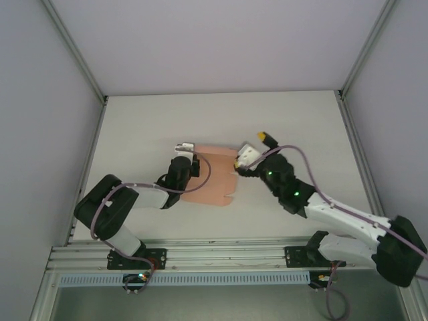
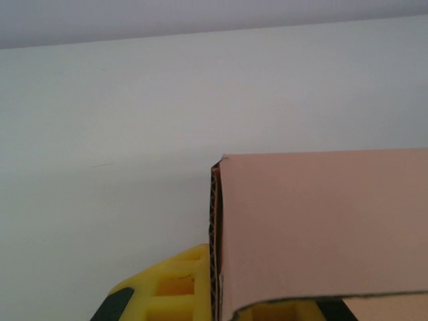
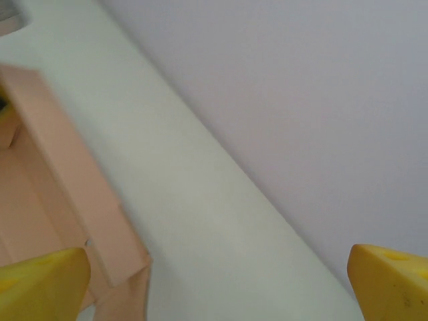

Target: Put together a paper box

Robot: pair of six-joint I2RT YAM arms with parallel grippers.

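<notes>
While left gripper (image 1: 186, 148) clamps the paper box (image 1: 211, 179), right gripper (image 1: 253, 148) jaws spread wide

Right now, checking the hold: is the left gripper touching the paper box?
Touching: left wrist view shows the left gripper with jaws pinching the paper box.

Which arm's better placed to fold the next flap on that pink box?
Right, likely. The right hand is open and free at the right edge of the paper box, while the left hand is shut on its left edge, steadying it.
</notes>
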